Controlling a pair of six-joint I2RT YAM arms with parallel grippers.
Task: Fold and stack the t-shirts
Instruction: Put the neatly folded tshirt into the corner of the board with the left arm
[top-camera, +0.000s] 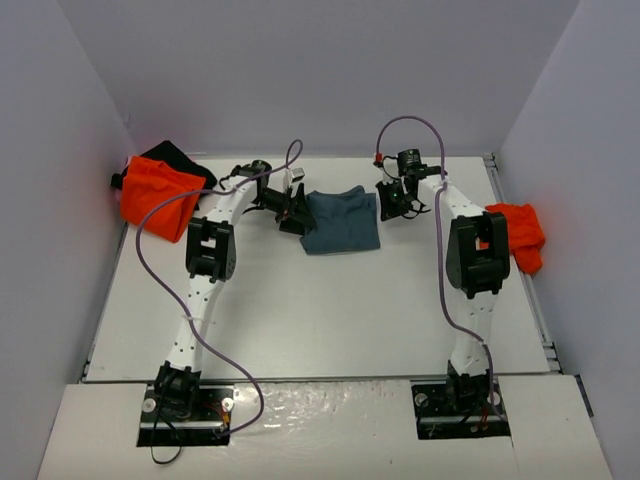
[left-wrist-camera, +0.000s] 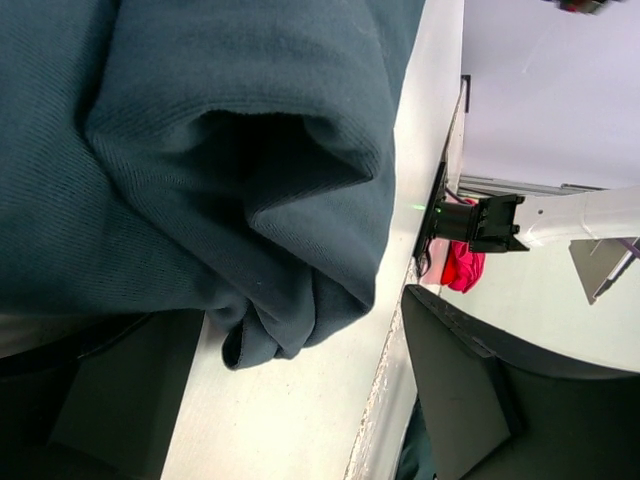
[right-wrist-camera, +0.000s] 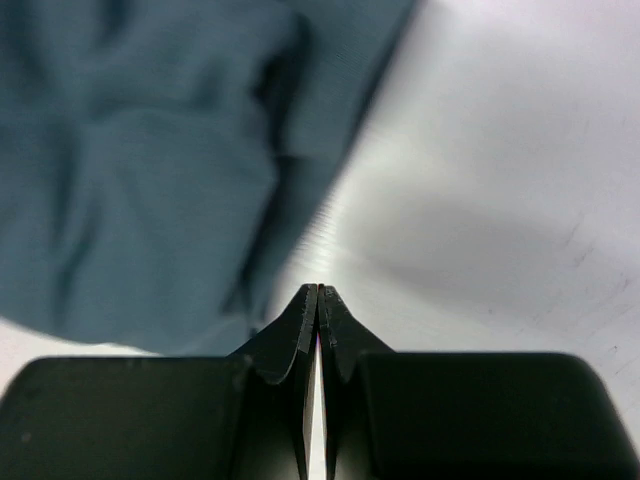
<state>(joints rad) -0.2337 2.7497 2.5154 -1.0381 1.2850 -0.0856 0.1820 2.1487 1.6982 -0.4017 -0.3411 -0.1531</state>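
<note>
The slate-blue t-shirt (top-camera: 340, 222) lies as a folded bundle on the far middle of the white table (top-camera: 320, 320), between the two grippers. The left gripper (top-camera: 292, 210) sits at the shirt's left edge with its jaws spread wide. In the left wrist view a thick rolled fold of the cloth hangs between the dark fingers (left-wrist-camera: 470, 390), but nothing is clamped, and whether either finger touches the fabric is hard to tell. The right gripper (right-wrist-camera: 318, 296) is just off the shirt's right edge, its jaws pressed together on nothing, with bare table beneath the tips.

An orange t-shirt (top-camera: 155, 198) is heaped in the far left corner, touching a black t-shirt (top-camera: 182, 158) behind it. A second orange t-shirt (top-camera: 520, 235) is bunched at the right edge of the table, partly hidden behind the right arm (top-camera: 478, 255). A purple cable (top-camera: 150, 260) loops loosely beside the left arm, passing over the orange t-shirt in the far left corner.

The tabletop is matt white and faintly scuffed. Plain pale grey walls (top-camera: 320, 70) close it in on the left, far and right sides.
</note>
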